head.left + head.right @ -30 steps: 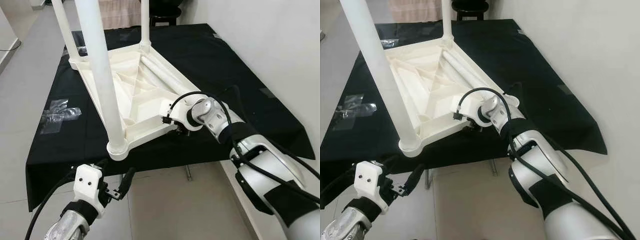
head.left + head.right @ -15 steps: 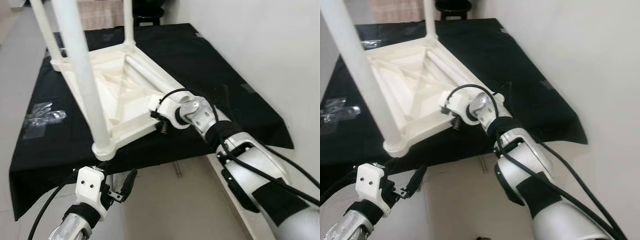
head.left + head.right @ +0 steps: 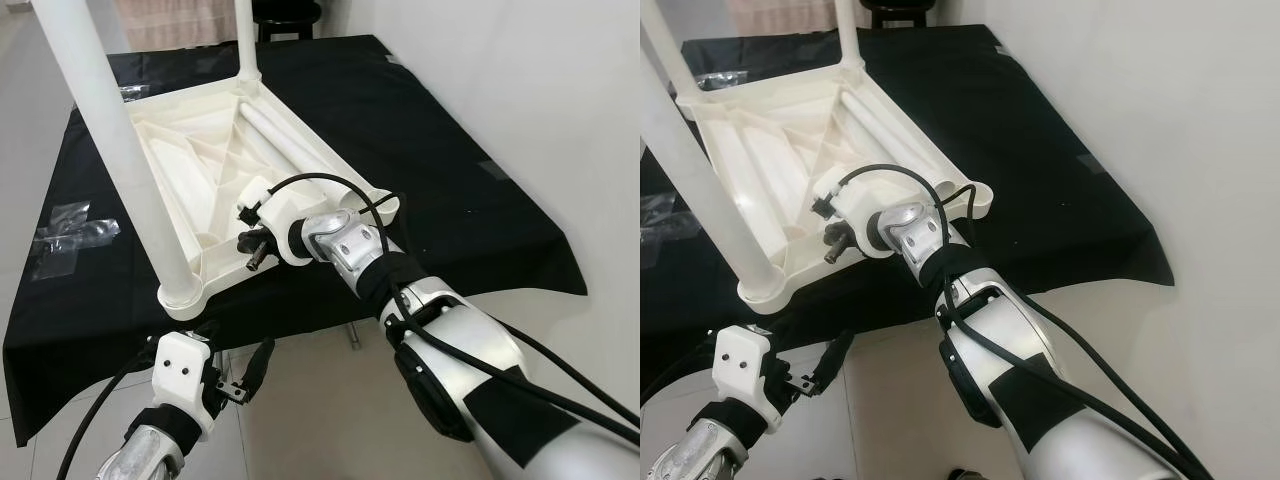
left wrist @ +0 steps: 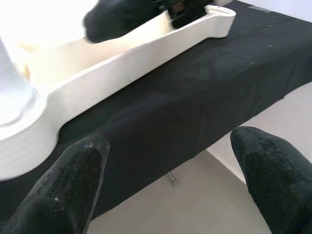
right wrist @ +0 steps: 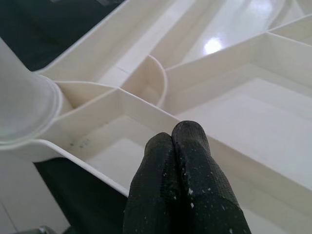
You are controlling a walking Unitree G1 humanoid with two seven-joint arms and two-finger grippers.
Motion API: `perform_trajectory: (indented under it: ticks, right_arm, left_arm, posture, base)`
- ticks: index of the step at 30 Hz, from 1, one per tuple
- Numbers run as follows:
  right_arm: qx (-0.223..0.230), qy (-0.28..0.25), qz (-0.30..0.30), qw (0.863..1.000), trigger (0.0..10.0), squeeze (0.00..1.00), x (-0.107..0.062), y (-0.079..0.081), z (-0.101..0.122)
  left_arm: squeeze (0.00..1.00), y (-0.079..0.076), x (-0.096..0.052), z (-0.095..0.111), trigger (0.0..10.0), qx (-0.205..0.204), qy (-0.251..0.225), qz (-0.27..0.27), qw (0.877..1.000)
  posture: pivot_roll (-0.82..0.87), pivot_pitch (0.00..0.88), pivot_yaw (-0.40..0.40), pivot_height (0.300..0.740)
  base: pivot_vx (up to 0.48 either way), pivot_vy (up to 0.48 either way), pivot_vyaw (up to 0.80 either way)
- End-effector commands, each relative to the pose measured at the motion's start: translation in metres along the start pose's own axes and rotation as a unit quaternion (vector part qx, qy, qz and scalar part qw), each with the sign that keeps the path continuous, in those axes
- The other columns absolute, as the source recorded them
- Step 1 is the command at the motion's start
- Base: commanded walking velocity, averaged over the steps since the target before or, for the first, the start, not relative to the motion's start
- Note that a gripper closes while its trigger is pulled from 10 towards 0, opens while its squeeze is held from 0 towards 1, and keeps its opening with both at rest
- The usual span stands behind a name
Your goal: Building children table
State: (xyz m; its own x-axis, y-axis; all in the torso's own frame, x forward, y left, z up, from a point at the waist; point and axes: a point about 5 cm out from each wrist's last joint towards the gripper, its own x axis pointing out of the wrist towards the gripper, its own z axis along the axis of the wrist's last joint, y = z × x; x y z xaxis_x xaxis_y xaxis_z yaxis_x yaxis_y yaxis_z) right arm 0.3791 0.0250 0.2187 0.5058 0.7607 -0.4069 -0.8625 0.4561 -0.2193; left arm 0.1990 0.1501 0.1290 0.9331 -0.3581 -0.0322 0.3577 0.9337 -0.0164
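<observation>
Your right end effector (image 5: 178, 161), fingers pressed together and empty, has swung over the upturned tabletop (image 3: 215, 165); the loose leg (image 3: 290, 140) lies beyond it, not yet fitted.

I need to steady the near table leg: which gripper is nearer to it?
Left. The right gripper hangs over the upturned tabletop; the left gripper sits below the table edge, nearer to that leg.

- A white plastic children's table (image 3: 215, 165) lies upside down in the upper left of the frame, its ribbed underside facing up.
- One leg (image 3: 120, 160) stands upright in the near corner socket; another (image 3: 245, 40) rises at the far corner.
- A loose leg (image 3: 300, 150) lies flat inside the frame along its right edge.
</observation>
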Motion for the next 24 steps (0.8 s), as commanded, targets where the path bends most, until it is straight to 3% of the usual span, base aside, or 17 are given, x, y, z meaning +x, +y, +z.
perform_trajectory:
  ticks: [1,2,4,5,6,7,8,12,14,16,17,18,19,21,22,23,24]
  right_arm:
    - [0.017,-0.023,0.012,1.000,8.2,0.00,0.009,0.014,0.010]
    - [0.016,-0.047,0.014,0.999,10.0,0.00,0.013,0.021,0.017]
    - [0.016,-0.047,0.014,0.999,10.0,0.00,0.013,0.021,0.017]
    - [0.014,-0.081,0.013,0.997,10.0,0.00,0.013,0.024,0.025]
    - [0.014,-0.081,0.013,0.997,10.0,0.00,0.013,0.024,0.025]
    - [0.027,-0.116,0.012,0.993,10.0,0.58,0.011,0.022,0.033]
    - [0.053,-0.164,0.012,0.985,10.0,1.00,0.001,0.012,0.040]
    - [0.064,-0.178,0.008,0.982,10.0,1.00,-0.005,0.004,0.039]
    - [0.090,-0.214,-0.032,0.972,10.0,1.00,-0.023,-0.018,0.029]
    - [0.090,-0.214,-0.032,0.972,10.0,1.00,-0.023,-0.018,0.029]
    - [0.104,-0.233,-0.059,0.965,10.0,1.00,-0.032,-0.028,0.023]
    - [0.104,-0.233,-0.059,0.965,10.0,1.00,-0.032,-0.028,0.023]
    - [0.131,-0.245,-0.097,0.956,10.0,1.00,-0.046,-0.041,0.006]
    - [0.131,-0.245,-0.097,0.956,10.0,1.00,-0.046,-0.041,0.006]
    - [0.156,-0.245,-0.133,0.948,10.0,1.00,-0.059,-0.050,-0.015]
    - [0.156,-0.245,-0.133,0.948,10.0,1.00,-0.059,-0.050,-0.015]
    - [0.174,-0.243,-0.174,0.938,10.0,1.00,-0.073,-0.056,-0.037]
  left_arm:
    - [0.00,0.000,-0.001,-0.002,10.0,0.003,0.010,0.000,1.000]
    - [0.00,0.000,-0.001,-0.002,10.0,0.006,0.010,-0.001,1.000]
    - [0.00,0.000,-0.001,-0.002,10.0,0.006,0.010,-0.001,1.000]
    - [0.00,0.001,0.000,-0.001,10.0,0.009,0.010,-0.002,1.000]
    - [0.00,0.001,0.000,-0.001,10.0,0.009,0.010,-0.002,1.000]
    - [0.00,0.001,0.000,-0.001,10.0,0.013,0.009,-0.004,1.000]
    - [0.00,0.002,0.002,0.001,10.0,0.027,0.007,-0.007,1.000]
    - [0.00,0.003,0.004,0.002,10.0,0.034,0.006,-0.009,0.999]
    - [0.00,0.002,0.009,0.005,10.0,0.050,0.000,-0.016,0.999]
    - [0.00,0.002,0.009,0.005,10.0,0.050,0.000,-0.016,0.999]
    - [0.00,0.001,0.011,0.007,10.0,0.056,-0.003,-0.018,0.998]
    - [0.00,0.001,0.011,0.007,10.0,0.056,-0.003,-0.018,0.998]
    - [0.00,0.002,0.014,0.009,10.0,0.071,-0.008,-0.010,0.997]
    - [0.00,0.002,0.014,0.009,10.0,0.071,-0.008,-0.010,0.997]
    - [0.00,0.004,0.018,0.011,10.0,0.086,-0.011,0.000,0.996]
    - [0.00,0.004,0.018,0.011,10.0,0.086,-0.011,0.000,0.996]
    - [0.00,0.007,0.022,0.013,10.0,0.100,-0.013,0.013,0.995]
  posture:
    - [0.07,0.212,-0.081,0.740]
    - [0.07,0.213,-0.078,0.740]
    - [0.07,0.213,-0.078,0.740]
    - [0.07,0.210,-0.076,0.740]
    - [0.07,0.210,-0.076,0.740]
    - [0.07,0.209,-0.072,0.740]
    - [0.07,0.204,-0.068,0.740]
    - [0.06,0.201,-0.065,0.740]
    - [0.05,0.192,-0.057,0.740]
    - [0.05,0.192,-0.057,0.740]
    - [0.05,0.190,-0.055,0.740]
    - [0.05,0.190,-0.055,0.740]
    - [0.04,0.182,-0.044,0.740]
    - [0.04,0.182,-0.044,0.740]
    - [0.03,0.175,-0.034,0.740]
    - [0.03,0.175,-0.034,0.740]
    - [0.02,0.168,-0.022,0.740]
  base:
    - [0.000,0.000,0.00]
    - [0.000,0.000,0.00]
    - [0.000,0.000,0.00]
    - [0.000,0.000,0.00]
    - [0.000,0.000,0.00]
    - [0.000,0.000,0.00]
    - [0.000,0.000,0.00]
    - [0.000,0.000,0.00]
    - [0.000,0.000,0.00]
    - [0.000,0.000,0.00]
    - [0.000,0.000,0.00]
    - [0.000,0.000,0.00]
    - [0.000,0.000,0.00]
    - [0.000,0.000,0.00]
    - [0.000,0.000,0.00]
    - [0.000,0.000,0.00]
    - [0.000,0.000,0.00]
